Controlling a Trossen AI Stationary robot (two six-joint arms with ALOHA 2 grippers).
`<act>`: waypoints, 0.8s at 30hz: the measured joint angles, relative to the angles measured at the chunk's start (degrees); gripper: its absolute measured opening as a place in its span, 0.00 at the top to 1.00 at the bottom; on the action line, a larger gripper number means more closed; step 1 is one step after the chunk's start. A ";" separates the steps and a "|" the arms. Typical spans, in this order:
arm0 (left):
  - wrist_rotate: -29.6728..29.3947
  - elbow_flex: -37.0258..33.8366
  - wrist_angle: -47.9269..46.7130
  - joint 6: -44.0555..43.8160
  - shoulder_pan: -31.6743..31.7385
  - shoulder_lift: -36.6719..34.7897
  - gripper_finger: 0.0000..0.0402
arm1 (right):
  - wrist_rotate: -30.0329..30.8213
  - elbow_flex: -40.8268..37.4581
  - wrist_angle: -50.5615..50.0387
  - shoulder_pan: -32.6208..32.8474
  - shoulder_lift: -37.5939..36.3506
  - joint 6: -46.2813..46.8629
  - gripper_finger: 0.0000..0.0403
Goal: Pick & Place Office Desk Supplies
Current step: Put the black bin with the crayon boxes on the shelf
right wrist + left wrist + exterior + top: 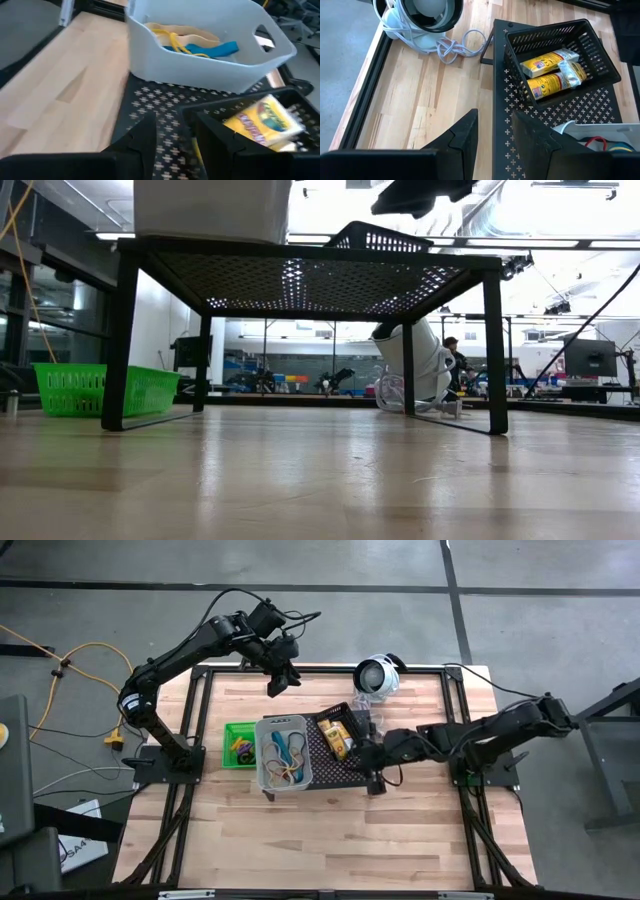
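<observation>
The clear bin [262, 755] [200, 70] stands on the black perforated stand [335, 772] and holds tan, yellow and blue bands [195, 42]. Beside it on the stand sits the black bin [322, 725] [545, 30], with yellow tubes [547, 75] [265, 122] inside. The green bin [228, 730] [90, 388] rests on the table left of the stand, with small loops [240, 747] in it. My right gripper [368, 758] [175, 137] is open, low at the black bin's right near corner. My left gripper [282, 682] [495, 140] hovers open over the table's far side. My right gripper has one finger [220, 132] right against the black bin's near wall [240, 104], coming slanted down from the table's right. The finger hides the wall there, and I cannot tell whether it touches the bin.
A round white-and-silver device [378, 675] [422, 15] with a coiled cable lies at the far edge, right of my left gripper. The stand's legs [120, 340] rise from the table. Bare wood [330, 840] spreads toward the near edge.
</observation>
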 joint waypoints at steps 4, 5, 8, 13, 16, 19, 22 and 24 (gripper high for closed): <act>0.00 0.00 0.00 0.00 0.00 0.00 0.71 | -0.21 0.00 -0.73 -1.03 0.00 -0.84 0.70; 0.00 0.00 0.00 0.00 0.00 0.00 0.71 | -0.29 0.00 -1.49 -1.32 0.00 -0.84 0.70; 0.02 0.00 0.01 0.00 0.00 0.00 0.71 | -0.66 0.00 -3.01 -2.65 0.79 -0.87 0.70; -0.10 0.00 0.03 0.00 0.05 0.00 0.71 | -2.18 -0.02 -3.09 -3.44 1.47 -0.87 0.70; -0.18 0.00 0.14 0.00 0.09 0.00 0.71 | -1.84 0.00 -3.85 -3.46 1.91 -0.92 0.70; -0.20 0.00 0.41 0.00 0.09 0.00 0.71 | -1.73 -0.02 -4.10 -3.53 1.83 -0.92 0.70; -0.20 0.00 0.51 0.00 0.09 0.00 0.71 | -1.55 -0.02 -4.89 -3.50 1.81 -0.89 0.72; -0.20 0.00 0.51 0.00 0.09 0.00 0.71 | -1.29 -0.02 -5.07 -3.48 1.84 -0.91 0.74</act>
